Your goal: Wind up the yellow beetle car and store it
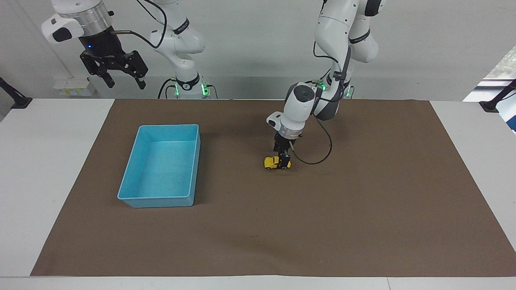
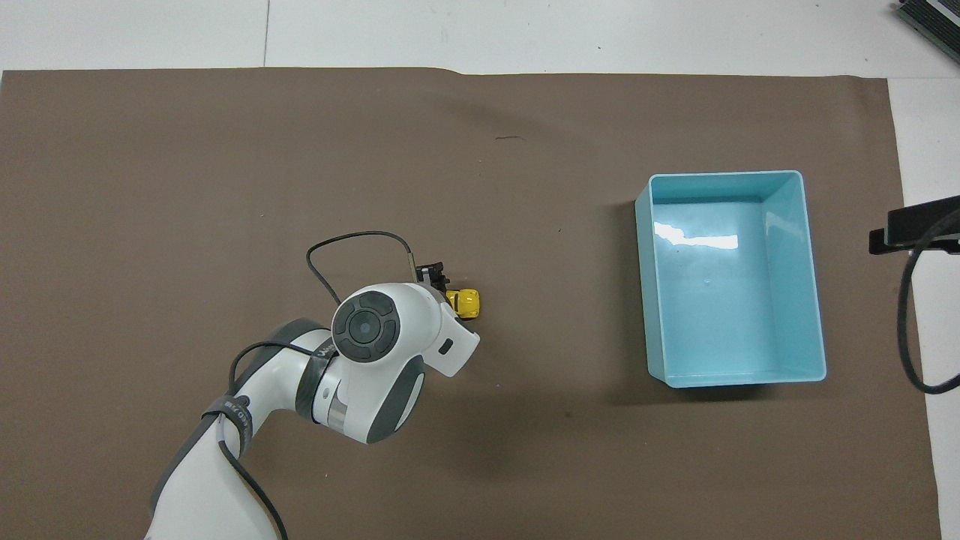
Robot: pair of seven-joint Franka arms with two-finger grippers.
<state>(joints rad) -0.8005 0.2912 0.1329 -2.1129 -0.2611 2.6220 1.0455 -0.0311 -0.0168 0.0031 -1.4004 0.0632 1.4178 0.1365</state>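
Observation:
The yellow beetle car [image 1: 272,162] stands on its wheels on the brown mat, near the middle of the table. Only its end toward the blue bin shows in the overhead view [image 2: 468,301]; the left arm's wrist covers the rest. My left gripper [image 1: 284,162] is down at the car, on the end toward the left arm's side of the table. My right gripper [image 1: 123,80] is open and empty, raised high above the right arm's end of the table, where that arm waits.
An empty blue bin [image 1: 161,197] sits on the mat toward the right arm's end, also in the overhead view [image 2: 724,175]. The brown mat [image 1: 363,221] covers most of the white table.

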